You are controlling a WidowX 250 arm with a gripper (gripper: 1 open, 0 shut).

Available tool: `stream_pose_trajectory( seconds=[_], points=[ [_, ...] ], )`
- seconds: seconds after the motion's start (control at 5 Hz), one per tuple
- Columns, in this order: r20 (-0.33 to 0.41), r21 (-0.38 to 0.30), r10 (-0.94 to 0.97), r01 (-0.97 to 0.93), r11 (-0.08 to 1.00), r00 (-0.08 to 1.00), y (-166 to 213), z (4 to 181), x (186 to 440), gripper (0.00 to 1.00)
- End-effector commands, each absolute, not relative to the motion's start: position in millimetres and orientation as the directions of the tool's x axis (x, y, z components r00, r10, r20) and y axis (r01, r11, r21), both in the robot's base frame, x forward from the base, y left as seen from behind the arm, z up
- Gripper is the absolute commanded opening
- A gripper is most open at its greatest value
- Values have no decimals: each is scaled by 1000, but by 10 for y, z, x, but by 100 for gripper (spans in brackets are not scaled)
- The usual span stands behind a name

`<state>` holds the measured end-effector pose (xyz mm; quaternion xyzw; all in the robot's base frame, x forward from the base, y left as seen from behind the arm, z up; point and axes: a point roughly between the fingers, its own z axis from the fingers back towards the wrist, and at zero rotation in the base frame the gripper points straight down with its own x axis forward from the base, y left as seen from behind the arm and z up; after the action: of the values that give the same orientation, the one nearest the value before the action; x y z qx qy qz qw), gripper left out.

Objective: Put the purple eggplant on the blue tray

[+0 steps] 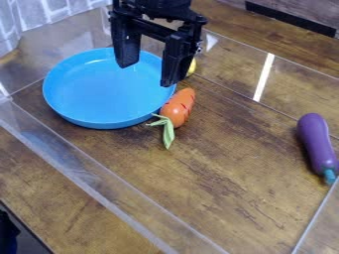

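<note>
The purple eggplant (316,142) lies on the wooden table at the far right, its teal stem end pointing toward the front. The blue tray (93,94) sits at the left of the table, round with a shallow rim and nothing in it. My gripper (149,58) hangs over the tray's right rim, far left of the eggplant. It is open, its two black fingers (127,48) well apart with nothing between them.
An orange carrot (177,107) with green leaves lies just off the tray's right edge, below the gripper. A yellow lemon (193,63) peeks out behind the right finger. A clear plastic barrier (159,203) frames the work area.
</note>
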<state>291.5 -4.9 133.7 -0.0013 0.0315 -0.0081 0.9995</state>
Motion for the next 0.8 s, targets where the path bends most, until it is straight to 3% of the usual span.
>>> stream_pose_trajectory(
  seconds=[0.0, 0.6],
  points=[
    [-75, -8, -34, 34, 999, 997, -88, 1314, 2963, 100],
    [-8, -53, 48, -48, 997, 999, -610, 1122, 3274, 100]
  ],
)
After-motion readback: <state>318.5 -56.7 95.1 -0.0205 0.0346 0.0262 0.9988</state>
